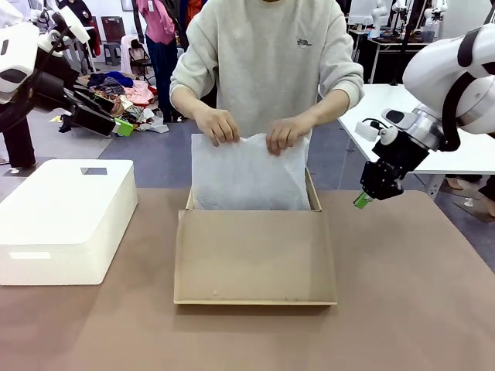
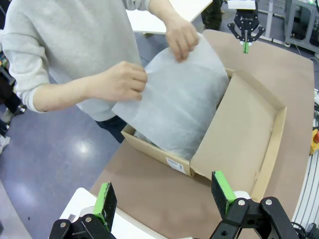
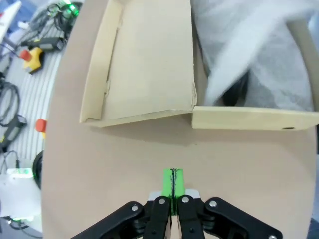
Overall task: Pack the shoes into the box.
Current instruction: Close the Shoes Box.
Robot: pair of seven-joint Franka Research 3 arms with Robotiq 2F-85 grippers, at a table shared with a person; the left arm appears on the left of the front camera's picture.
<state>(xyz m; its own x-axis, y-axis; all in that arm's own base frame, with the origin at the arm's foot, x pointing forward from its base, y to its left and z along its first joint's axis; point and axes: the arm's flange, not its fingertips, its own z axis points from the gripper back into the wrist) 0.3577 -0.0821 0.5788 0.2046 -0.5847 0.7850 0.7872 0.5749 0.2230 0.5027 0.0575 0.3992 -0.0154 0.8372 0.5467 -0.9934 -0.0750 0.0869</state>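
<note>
Brown tabletop stretches bare along the side nearest me. On it, about the middle, the cardboard lid lies folded flat toward the robot, its inside facing up. It is hinged to the box, which sits just behind it, open. Off to the left, apart from the lid, a large white bin rests on the same surface.

To the right of the box and a little above the table hangs the right gripper, pointing down, its green pads clenched together with nothing between them. Over on the left, raised well above the table, the left gripper has its fingers spread wide and empty, aimed toward the box.

White tissue paper rises out of the box in a tall sheet. A person in a pale grey sweatshirt stands at the far edge, pinching the sheet's top with one hand and the other hand. From the right wrist view a dark patch shows under the paper's lifted edge inside the box; it is too blurred to say what it is.

Beyond the person, a heap of clothes lies on the floor at left, and a white table stands at right.
</note>
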